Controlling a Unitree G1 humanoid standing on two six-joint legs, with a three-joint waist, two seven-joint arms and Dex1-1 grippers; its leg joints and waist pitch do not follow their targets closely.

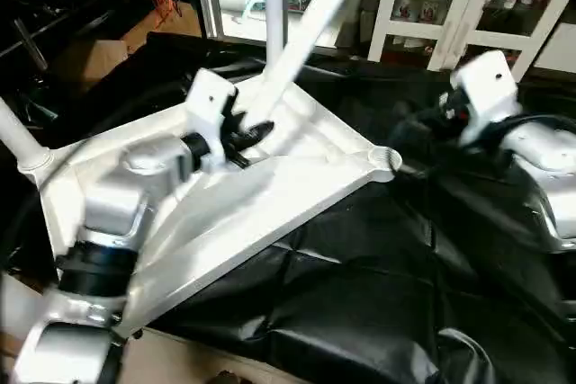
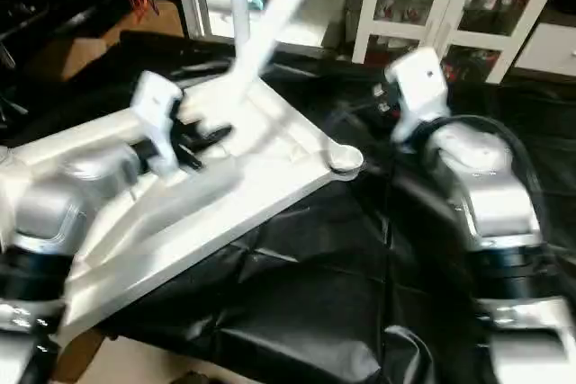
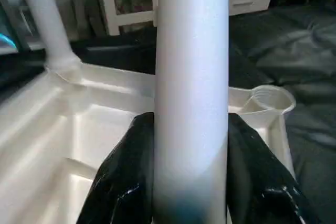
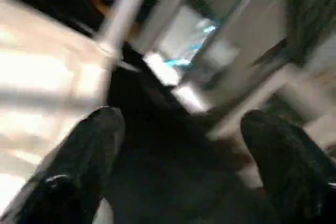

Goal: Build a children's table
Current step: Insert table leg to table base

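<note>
cut off: leg [image 1: 310, 24] top | hidden: tabletop [image 1: 297, 186] near-left part, behind forearm [image 1: 126, 195]

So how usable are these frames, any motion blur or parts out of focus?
Right wrist view: heavily smeared, the right gripper with its fingers apart over streaked shapes. Left wrist view: steadier, the left gripper shut on a leg that looks soft up close, while the tabletop reads clearly. Right eye view: noticeably blurred. Left eye view: sharper, with mild glare on the tabletop.
</note>
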